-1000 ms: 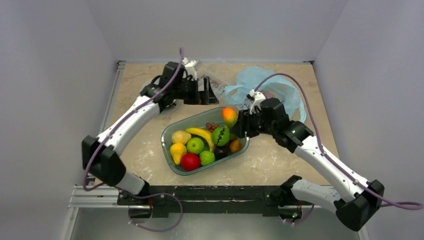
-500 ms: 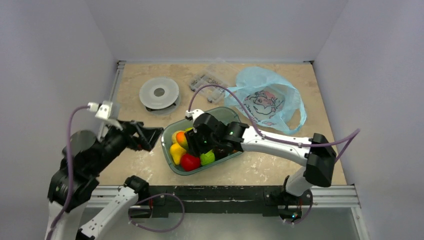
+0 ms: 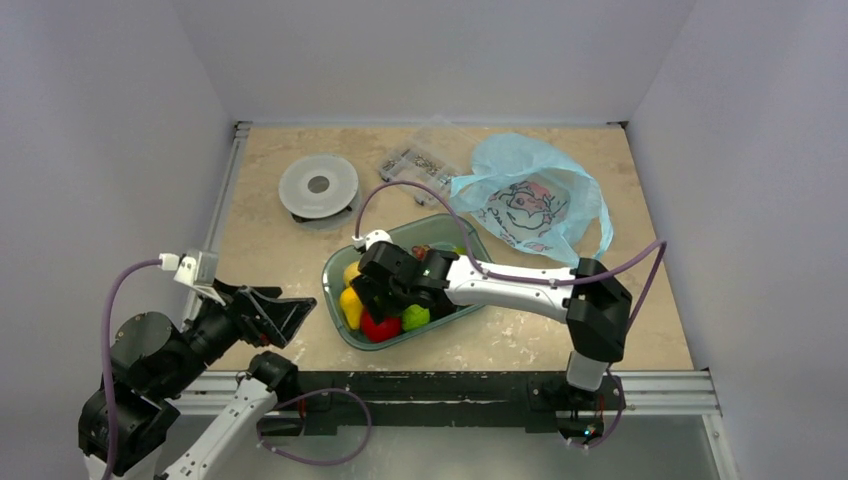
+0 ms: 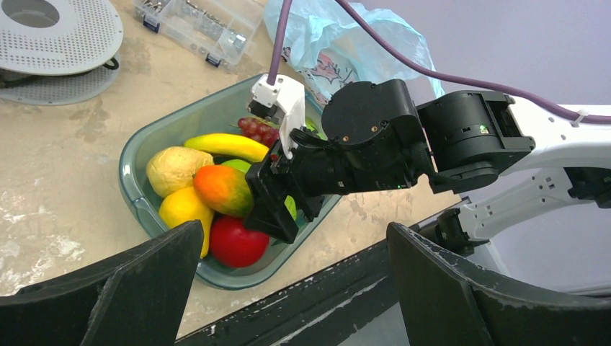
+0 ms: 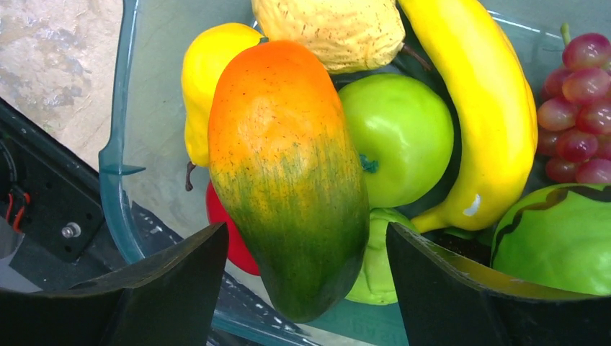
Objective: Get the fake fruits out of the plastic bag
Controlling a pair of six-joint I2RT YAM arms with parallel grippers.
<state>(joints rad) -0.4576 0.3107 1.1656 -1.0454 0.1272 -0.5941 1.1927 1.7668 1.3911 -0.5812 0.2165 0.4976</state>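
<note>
Left arm [image 3: 160, 350] is sitting folded at 8 o'clock off the desk [image 3: 270, 250] corner. The left jaws are hanging over the near-left desk edge, spread wide with nothing between them, and both fingers [image 4: 122, 288] are framing the left wrist view. A white perforated disc [image 3: 318, 186] is lying at 11 o'clock, and a clear box [image 3: 415, 160] of small parts is lying just right of it at 12 o'clock. A translucent green tub [image 4: 180, 119] is sitting mid-desk, packed with fruit. The right arm [image 3: 520, 285] is reaching in from 4 o'clock across the tub, putting the right jaws over the tub's left half. The right jaws are standing wide open around the mango-like fruit [image 5: 288, 173], which is lying inside the tub on top of the pile, orange end pointing away from the wrist camera. A gap is showing on one side of it; contact on the other side can't be told. A yellow pear [image 5: 205, 79], red apple [image 4: 238, 241], light-green apple [image 5: 403, 137], banana [image 5: 468, 108] and grapes [image 5: 580, 101] are crowding around it. The dark-green striped fruit [image 5: 562, 238] is also sitting in the tub, at the right edge of the right wrist view. The plastic bag [image 3: 530, 200] is lying at 1 o'clock, just beyond the tub's far right end, light blue and crumpled, drawing facing up.
</note>
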